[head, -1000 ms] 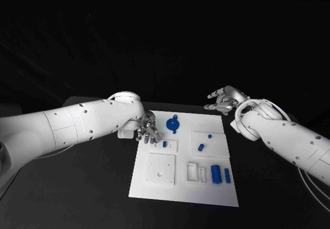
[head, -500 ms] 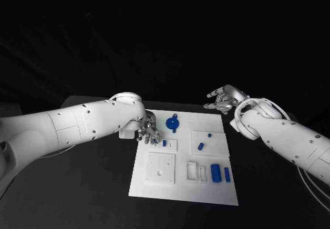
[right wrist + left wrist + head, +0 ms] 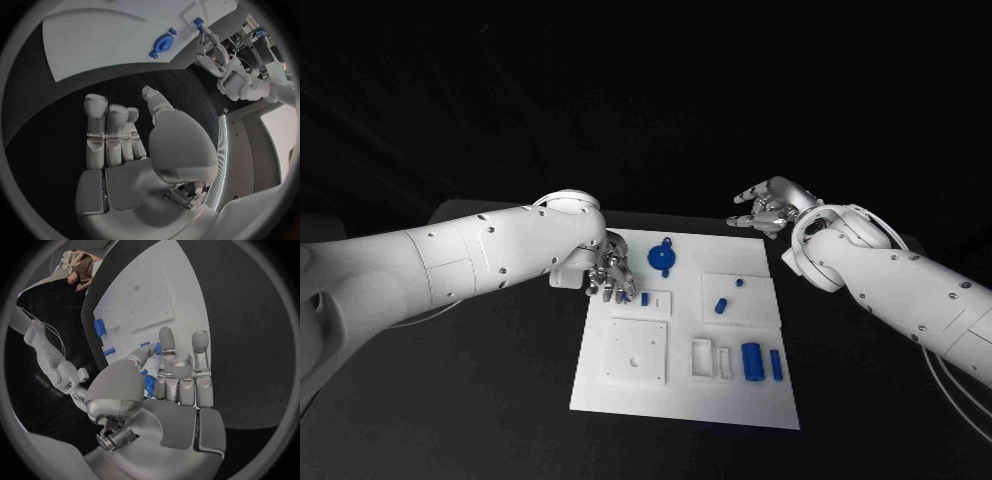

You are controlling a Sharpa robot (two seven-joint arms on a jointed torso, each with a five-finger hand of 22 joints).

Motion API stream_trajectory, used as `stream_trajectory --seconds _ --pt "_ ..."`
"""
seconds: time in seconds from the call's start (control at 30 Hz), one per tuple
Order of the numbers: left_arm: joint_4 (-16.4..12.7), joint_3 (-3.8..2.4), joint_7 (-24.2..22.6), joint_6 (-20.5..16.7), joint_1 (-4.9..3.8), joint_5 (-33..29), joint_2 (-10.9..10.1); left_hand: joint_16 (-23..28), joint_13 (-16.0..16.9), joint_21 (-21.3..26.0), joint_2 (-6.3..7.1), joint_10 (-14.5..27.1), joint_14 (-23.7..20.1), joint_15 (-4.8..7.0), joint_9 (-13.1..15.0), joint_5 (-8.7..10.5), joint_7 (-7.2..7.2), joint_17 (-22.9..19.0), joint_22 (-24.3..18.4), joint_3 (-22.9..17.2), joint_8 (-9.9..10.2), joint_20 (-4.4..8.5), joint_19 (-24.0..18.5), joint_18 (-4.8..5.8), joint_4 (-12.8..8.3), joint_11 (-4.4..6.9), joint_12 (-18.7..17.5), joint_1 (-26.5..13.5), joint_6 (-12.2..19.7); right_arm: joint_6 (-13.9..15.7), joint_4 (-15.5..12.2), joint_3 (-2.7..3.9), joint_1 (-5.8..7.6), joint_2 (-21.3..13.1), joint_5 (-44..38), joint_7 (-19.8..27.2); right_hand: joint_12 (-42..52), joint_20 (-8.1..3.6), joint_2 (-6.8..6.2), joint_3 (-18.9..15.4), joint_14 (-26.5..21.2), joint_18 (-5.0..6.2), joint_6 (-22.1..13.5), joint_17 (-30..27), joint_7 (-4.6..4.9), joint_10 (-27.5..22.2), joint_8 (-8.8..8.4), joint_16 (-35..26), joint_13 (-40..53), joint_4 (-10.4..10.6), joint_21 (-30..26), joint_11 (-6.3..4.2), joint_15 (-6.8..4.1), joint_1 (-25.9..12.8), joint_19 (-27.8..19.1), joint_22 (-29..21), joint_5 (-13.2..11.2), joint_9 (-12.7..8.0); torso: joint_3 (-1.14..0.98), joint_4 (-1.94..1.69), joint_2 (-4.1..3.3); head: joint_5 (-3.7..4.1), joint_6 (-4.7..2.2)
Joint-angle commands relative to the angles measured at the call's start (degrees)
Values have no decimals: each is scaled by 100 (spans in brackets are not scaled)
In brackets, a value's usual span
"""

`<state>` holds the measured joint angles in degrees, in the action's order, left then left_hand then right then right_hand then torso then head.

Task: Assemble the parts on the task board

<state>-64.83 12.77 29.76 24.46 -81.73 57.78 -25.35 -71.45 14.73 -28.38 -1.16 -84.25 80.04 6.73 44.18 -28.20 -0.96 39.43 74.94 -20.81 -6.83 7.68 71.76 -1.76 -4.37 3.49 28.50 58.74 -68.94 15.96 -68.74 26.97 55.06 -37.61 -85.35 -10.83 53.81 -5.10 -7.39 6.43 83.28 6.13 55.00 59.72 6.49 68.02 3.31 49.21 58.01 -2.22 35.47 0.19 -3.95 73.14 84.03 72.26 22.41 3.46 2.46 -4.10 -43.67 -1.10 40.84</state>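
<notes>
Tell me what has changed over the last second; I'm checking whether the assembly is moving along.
Nothing visibly changed. The left hand stays over the task board at its left edge near the round blue part, the right hand stays raised beyond the far right corner, and the parts lie as before.

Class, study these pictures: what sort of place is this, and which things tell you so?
Probably a robotics test lab: a white task board with small blue parts lies on a black table, and a silver robot hand works over it.
</notes>
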Motion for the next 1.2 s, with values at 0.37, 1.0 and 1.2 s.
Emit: stream_trajectory --seconds 0.37,1.0,1.2 --pt "25 6 86 235 12 -35 -22 -27 -9 -31 11 -205 -9 3 11 -33 47 -2 111 -1207 30 0 -2 -111 -1179 5 36 61 -81 -30 11 1 -2 15 -15 52 -13 22 12 14 -19 74 40 -5 8 -26 14 -23 1 -6 -19 2 10 -32 281 3 11 1 6 -6 2 16 5" --pt "25 7 94 25 15 24 -14 -39 -10 -46 17 -209 4 4 18 -40 51 19 107 -1206 40 0 4 -115 -1178 8 46 59 -94 -32 22 1 -2 27 -16 48 -13 22 12 14 -19 74 40 -5 8 -26 14 -23 1 -6 -19 2 10 -32 281 3 11 1 0 -4 3 11 14" --pt "45 8 106 54 23 0 8 -40 -11 -48 17 -209 4 4 18 -41 51 17 105 -1206 47 -1 8 -115 -1176 8 52 54 -97 -32 22 1 -3 28 -17 47 -13 22 12 14 -19 74 40 -5 8 -26 14 -23 1 -6 -19 2 10 -32 281 3 11 1 -2 -3 2 8 16"
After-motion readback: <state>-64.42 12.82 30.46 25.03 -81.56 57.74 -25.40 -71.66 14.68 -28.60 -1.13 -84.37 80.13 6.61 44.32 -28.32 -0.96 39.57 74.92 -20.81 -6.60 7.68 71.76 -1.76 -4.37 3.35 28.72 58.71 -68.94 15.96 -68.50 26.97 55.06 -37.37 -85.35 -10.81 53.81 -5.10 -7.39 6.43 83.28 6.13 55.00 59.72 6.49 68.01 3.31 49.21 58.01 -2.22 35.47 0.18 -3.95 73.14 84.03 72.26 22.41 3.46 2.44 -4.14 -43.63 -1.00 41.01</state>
